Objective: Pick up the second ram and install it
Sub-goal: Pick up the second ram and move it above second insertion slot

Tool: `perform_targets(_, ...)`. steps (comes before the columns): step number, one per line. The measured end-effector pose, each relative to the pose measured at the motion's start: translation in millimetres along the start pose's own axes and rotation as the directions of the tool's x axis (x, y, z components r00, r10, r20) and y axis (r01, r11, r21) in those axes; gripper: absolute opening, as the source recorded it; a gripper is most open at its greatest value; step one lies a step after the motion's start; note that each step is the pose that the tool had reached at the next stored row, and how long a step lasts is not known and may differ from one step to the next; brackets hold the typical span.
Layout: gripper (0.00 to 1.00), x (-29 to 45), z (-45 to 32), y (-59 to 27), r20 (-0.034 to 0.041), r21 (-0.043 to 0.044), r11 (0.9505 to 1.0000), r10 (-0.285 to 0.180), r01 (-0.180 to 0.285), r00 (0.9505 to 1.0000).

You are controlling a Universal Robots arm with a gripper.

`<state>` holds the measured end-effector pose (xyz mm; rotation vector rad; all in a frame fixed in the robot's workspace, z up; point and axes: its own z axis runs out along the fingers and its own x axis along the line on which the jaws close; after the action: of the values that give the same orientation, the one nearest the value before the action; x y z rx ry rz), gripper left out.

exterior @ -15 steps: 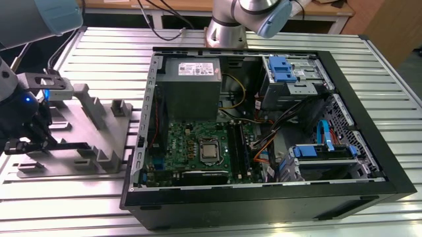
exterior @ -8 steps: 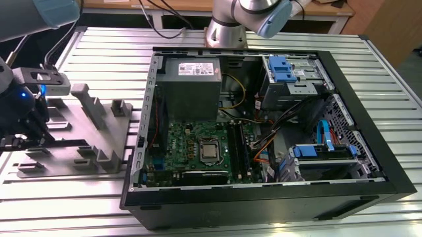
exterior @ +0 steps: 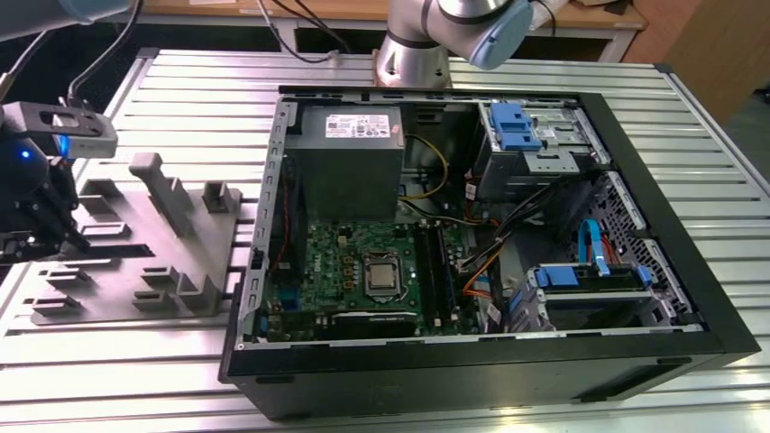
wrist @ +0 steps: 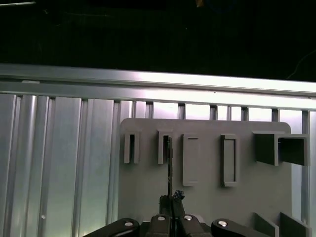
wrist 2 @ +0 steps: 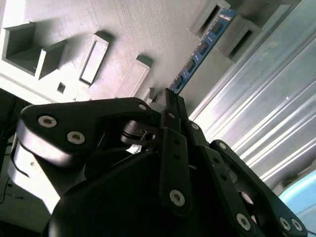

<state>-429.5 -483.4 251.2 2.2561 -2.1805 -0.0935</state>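
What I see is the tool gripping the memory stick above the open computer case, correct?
Not quite: the tool grips the memory stick above the grey holder tray, beside the computer case; the exterior view shows it.

The surface [exterior: 121, 379] is a bench of ribbed silver metal slats. On it, toward the exterior view's left, lies a flat grey moulded holder tray [exterior: 121, 271] with raised blocks and slots. Just beside the tray, toward the exterior view's right, an open black computer case [exterior: 481, 383] lies on its side, covering much of the slats. At the far edge stands the arm's base [exterior: 416, 63].
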Motion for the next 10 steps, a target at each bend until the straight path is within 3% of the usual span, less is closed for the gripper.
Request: perform_targets(10,0.12,-1.1,-26.1,1.1,0.0,0.0004,1.0,0.001,-0.001,1.0)
